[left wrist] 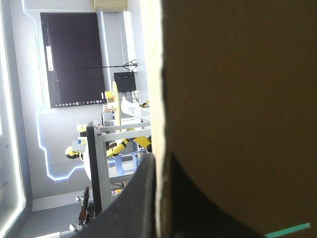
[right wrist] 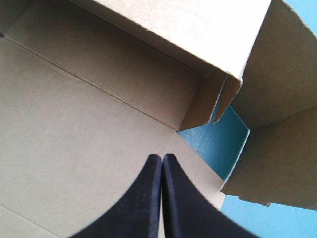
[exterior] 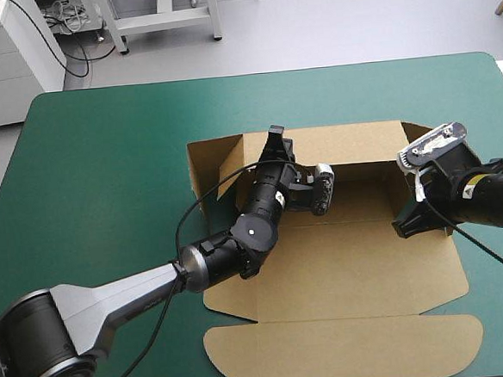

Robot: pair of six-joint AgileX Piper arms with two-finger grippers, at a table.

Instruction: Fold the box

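Observation:
The brown box [exterior: 343, 268] lies in the middle of the table, its base flat and its far wall [exterior: 352, 147] raised. The rounded lid flap [exterior: 341, 350] rests flat at the near side. My left gripper [exterior: 274, 140] is at the far wall's left end. In the left wrist view the board's edge [left wrist: 158, 99] stands between the black fingers [left wrist: 133, 198], so the gripper [left wrist: 161, 198] is shut on the box. My right gripper [exterior: 404, 227] is shut with nothing in it [right wrist: 162, 161]. Its tip is over the box base [right wrist: 74, 124] near the far right corner, where small flaps [right wrist: 213, 99] stand loose.
Side flaps stick up at the far left [exterior: 211, 170] and far right [exterior: 416, 132] corners of the box. The teal-green cover [exterior: 103, 164] spreads wide to the left and beyond the far wall. A patch of it shows through the corner gap [right wrist: 218, 144].

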